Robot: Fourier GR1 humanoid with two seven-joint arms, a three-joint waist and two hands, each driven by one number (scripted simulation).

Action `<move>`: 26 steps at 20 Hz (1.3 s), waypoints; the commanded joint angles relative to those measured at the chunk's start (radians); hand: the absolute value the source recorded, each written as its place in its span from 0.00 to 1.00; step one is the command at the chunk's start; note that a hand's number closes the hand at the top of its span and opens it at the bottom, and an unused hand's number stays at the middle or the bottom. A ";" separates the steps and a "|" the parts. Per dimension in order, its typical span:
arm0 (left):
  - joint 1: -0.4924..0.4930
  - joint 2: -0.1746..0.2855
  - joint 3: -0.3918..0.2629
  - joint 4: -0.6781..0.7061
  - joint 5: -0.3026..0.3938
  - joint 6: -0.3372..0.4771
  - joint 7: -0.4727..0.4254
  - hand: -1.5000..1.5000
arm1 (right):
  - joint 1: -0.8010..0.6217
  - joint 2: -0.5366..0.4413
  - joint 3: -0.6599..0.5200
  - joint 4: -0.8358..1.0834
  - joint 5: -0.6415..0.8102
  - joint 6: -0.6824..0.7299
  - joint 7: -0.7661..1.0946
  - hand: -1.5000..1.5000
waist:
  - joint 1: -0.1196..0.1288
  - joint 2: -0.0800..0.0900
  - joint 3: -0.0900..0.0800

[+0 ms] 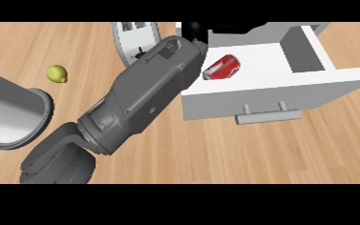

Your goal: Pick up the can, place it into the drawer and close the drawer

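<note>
1. as the grey forearm (151, 93) slants up from the lower left of the head view, we see its black left hand (194, 29) at the back left corner of the open drawer (225, 102). so little of the hand shows past the wrist that we cannot tell whether it is open or closed.
2. the red can (222, 67) lies on its side on the drawer's white floor, at the left end, just beside the forearm's upper edge and apart from the hand.
3. the drawer stands pulled out over the wooden counter (246, 148), with its grey front panel and bar handle (268, 117) turned toward the view's lower edge.
4. left of the drawer, a white appliance (134, 40) with 2 dark slots is partly hidden behind the forearm.
5. a yellow-green lemon (57, 74) lies well apart on the counter, and a grey round vessel (28, 117) sits at the view's left edge.
</note>
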 commanded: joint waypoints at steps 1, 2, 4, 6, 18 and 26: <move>0.023 0.000 -0.002 -0.016 0.030 0.003 -0.059 0.00 | 0.000 -0.012 0.010 -0.068 0.090 0.059 -0.075 0.00 | -0.002 -0.002 0.000; -0.003 0.000 0.001 -0.013 0.032 -0.002 -0.061 0.00 | -0.035 -0.006 0.036 -0.110 0.126 0.027 -0.061 0.00 | 0.002 0.000 -0.001; 0.015 0.000 -0.008 -0.019 0.043 0.000 -0.076 0.00 | -0.085 -0.041 0.051 -0.073 0.189 0.029 -0.076 0.00 | 0.017 0.001 -0.001; -0.024 0.000 -0.017 -0.037 0.044 0.009 -0.052 0.00 | -0.122 -0.024 0.087 -0.047 0.279 0.020 -0.113 0.00 | 0.040 -0.005 0.000; -0.085 0.000 0.025 -0.019 0.048 0.010 -0.014 0.00 | -0.351 -0.031 0.430 0.082 0.897 -0.084 -0.157 0.00 | 0.100 -0.009 -0.002; 0.021 0.021 0.010 -0.092 0.000 0.034 0.000 0.00 | -0.492 -0.056 0.568 0.350 1.169 -0.226 -0.243 0.00 | 0.116 -0.021 -0.002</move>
